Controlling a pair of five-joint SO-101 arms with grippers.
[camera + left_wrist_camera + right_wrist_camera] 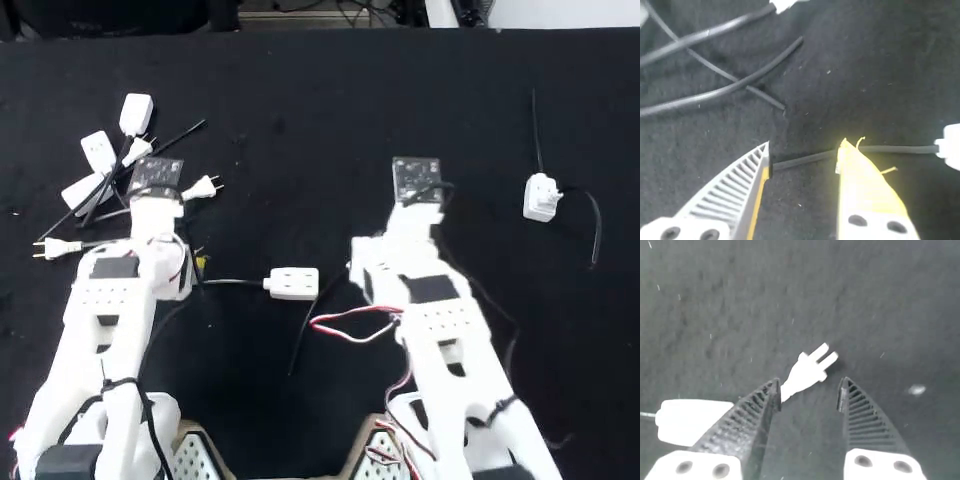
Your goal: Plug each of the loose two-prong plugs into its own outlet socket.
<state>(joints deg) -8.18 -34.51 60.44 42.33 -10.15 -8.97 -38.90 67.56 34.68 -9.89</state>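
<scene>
**Both end effectors open over black cloth bench [790,290]**

The right end effector [809,382] is partly open. A small white two-prong plug [808,370] lies between its fingertips, and a white rectangular outlet socket [687,419] sits beside one finger. The left end effector [804,146] stands open astride a thin black cable [805,158].

The left arm [108,305] and the right arm [440,310] are stretched forward side by side, with the wrists bent downward. The left gripper [802,150] is held with its jaws parted; the right gripper [807,387] is only partly open.
</scene>
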